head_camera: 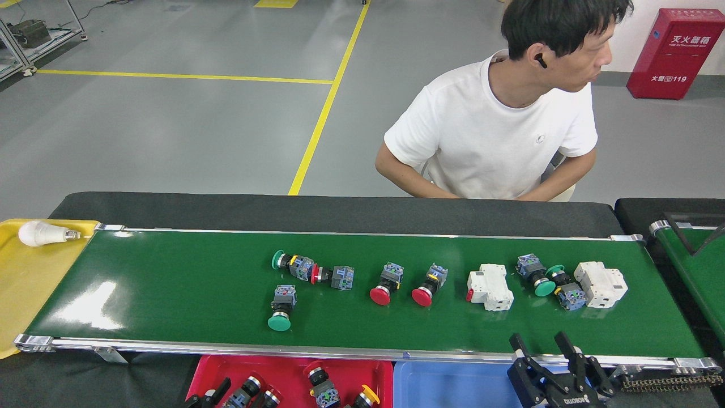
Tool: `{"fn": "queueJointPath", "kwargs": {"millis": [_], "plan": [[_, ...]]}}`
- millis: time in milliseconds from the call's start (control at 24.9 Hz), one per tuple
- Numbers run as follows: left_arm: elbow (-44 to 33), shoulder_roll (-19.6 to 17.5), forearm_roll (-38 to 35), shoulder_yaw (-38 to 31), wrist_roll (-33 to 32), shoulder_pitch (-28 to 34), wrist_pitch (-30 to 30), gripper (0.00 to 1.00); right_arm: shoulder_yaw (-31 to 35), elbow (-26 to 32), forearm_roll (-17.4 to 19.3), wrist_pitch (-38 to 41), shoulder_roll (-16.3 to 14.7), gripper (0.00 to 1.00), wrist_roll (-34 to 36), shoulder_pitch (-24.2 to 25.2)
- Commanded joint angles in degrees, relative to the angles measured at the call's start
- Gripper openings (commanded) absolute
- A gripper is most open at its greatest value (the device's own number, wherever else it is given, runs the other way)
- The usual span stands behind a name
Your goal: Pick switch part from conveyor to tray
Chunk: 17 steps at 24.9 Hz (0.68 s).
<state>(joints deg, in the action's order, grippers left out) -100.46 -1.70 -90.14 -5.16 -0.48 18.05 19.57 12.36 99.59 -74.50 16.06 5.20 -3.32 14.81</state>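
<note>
The conveyor (170, 283) runs across the head view as a glossy dark-green belt with silver rails, carrying a loose row of switch parts. From the left, a green-capped switch (281, 306) lies alone near the front rail, with a green-capped one (291, 263) and a red-ringed one (334, 276) lying end to end just behind it. Toward the middle lie two red mushroom-head switches (384, 283) (428, 284), side by side but apart. Farther right a white breaker block (490, 279) lies beside two more green-capped switches (535, 276) (566, 288), the last one touching a second white breaker block (600, 283). In front of the belt the red tray (289, 368) already holds several switch parts (one with a yellow cap at its right side), and a blue tray (447, 385) sits just to its right. The right claw (548, 344) rises at the lower right over the front rail, its two black fingers spread apart with nothing between them. The left claw (210, 394) shows only as a dark tip at the bottom edge by the red tray, so whether it is spread or closed cannot be told. A person in a white T-shirt (498, 141) sits behind the belt. At the far left a white light bulb (39, 233) rests on a yellow tray (28, 283)
</note>
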Motion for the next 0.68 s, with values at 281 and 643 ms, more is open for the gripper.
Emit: {"fn": "queueJointPath", "kwargs": {"millis": [281, 643], "plan": [[2.11, 1.08, -0.47, -0.64, -2.42, -8.11, -1.11, 1.0, -17.1, -10.91, -8.73, -15.63, 0.34, 0.96, 0.25, -15.16], [21.18, 0.47, -3.02, -0.9, -2.15, -25.34, -2.25, 1.0, -26.77, -25.94, -8.73, -23.45, 1.04, 0.94, 0.25, -26.85]]}}
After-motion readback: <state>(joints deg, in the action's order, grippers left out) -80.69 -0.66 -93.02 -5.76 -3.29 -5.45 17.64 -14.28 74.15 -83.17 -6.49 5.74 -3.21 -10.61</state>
